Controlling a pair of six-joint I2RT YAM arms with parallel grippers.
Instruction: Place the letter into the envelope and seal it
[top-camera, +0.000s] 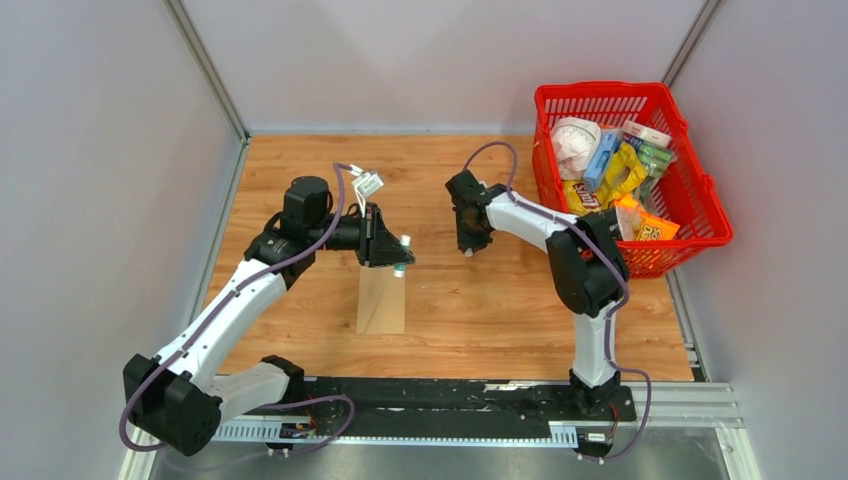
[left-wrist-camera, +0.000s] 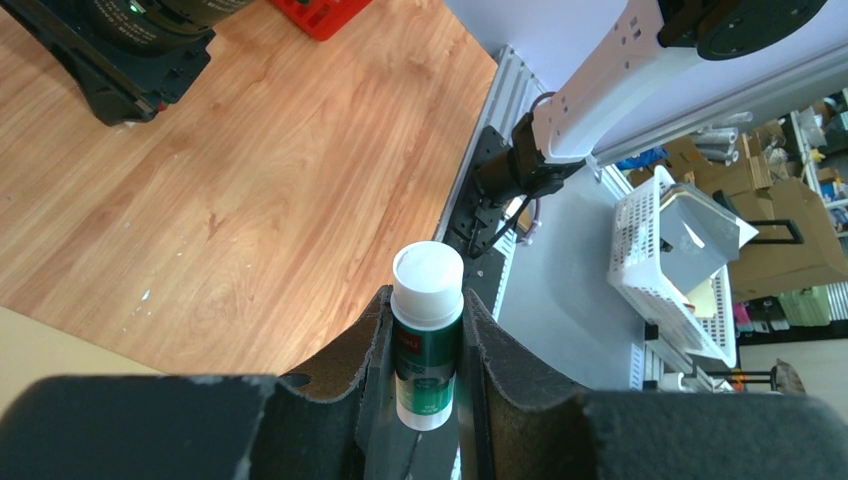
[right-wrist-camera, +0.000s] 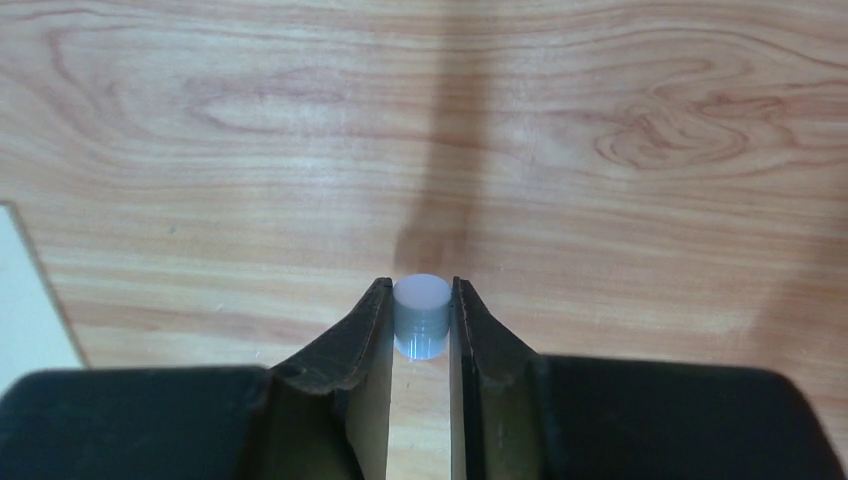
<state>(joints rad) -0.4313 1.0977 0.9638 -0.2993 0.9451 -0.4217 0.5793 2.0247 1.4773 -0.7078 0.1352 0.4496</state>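
Note:
The tan envelope (top-camera: 381, 303) lies flat on the wooden table, just in front of my left gripper (top-camera: 400, 256); one corner of it shows in the left wrist view (left-wrist-camera: 35, 350). The letter is out of view. My left gripper (left-wrist-camera: 427, 340) is shut on a green glue stick (left-wrist-camera: 426, 345) with white ends, held above the envelope's far end. My right gripper (top-camera: 467, 246) hangs over bare wood to the right of the envelope. Its jaws (right-wrist-camera: 420, 320) are shut on a small white cap (right-wrist-camera: 420, 312), with both fingers touching its sides.
A red basket (top-camera: 700, 190) full of packaged goods stands at the back right, close to the right arm's elbow. Grey walls close in the table on the left, back and right. A black rail (top-camera: 450, 395) runs along the near edge.

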